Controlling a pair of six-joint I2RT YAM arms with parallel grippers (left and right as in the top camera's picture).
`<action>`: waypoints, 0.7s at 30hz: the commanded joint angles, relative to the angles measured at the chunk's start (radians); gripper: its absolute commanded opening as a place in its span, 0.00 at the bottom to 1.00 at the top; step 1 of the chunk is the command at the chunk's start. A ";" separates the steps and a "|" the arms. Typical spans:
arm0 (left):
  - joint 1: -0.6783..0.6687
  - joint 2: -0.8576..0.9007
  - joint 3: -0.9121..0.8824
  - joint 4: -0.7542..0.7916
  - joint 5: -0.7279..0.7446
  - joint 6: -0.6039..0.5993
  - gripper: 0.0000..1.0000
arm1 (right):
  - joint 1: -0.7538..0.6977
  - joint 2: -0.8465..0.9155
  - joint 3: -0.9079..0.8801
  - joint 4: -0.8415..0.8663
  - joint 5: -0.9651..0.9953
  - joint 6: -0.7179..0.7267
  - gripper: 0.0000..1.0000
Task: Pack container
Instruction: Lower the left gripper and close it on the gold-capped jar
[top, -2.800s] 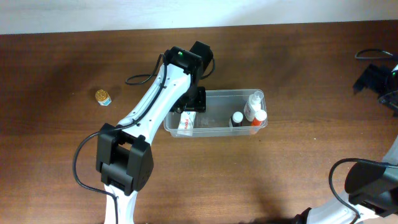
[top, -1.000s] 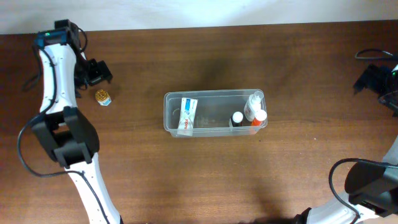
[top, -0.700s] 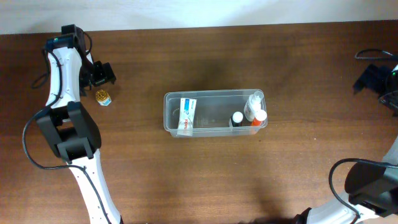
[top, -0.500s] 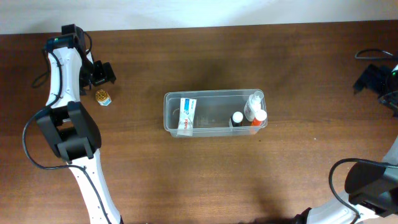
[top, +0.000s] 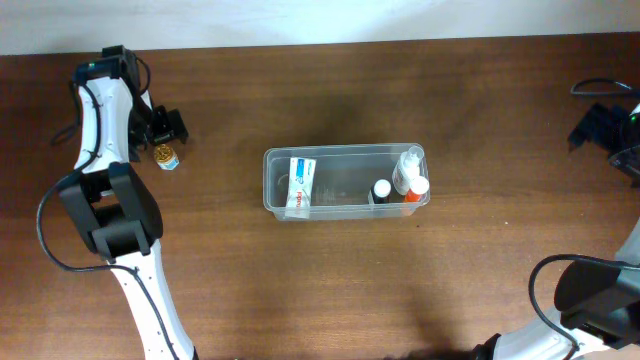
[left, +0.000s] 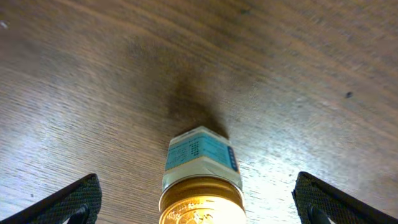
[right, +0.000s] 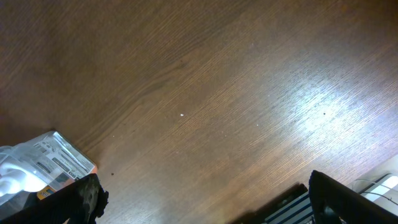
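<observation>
Pre-grasp stage shown: left end effector spread wide, nothing gripped. Small gold-capped jar framed between fingers, upright on counter. Likewise released: right end effector, parked at far right edge, well apart from work. Mid-counter, well apart from jar: container, white box and bottles already held inside.

Risks judged:
- jar toppled or rolled if nudged by one finger on off-centre closing
- smooth cap slipped if gripped too high
- bottles knocked over if jar lowered onto crowded end
</observation>
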 joint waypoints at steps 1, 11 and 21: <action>0.002 0.019 -0.040 0.001 -0.037 0.016 0.99 | -0.002 -0.006 0.016 -0.005 -0.002 0.012 0.98; 0.001 0.019 -0.073 0.016 -0.063 0.017 0.99 | -0.002 -0.006 0.016 -0.005 -0.002 0.012 0.98; 0.000 0.019 -0.108 0.031 -0.063 0.016 0.92 | -0.002 -0.006 0.016 -0.005 -0.002 0.012 0.98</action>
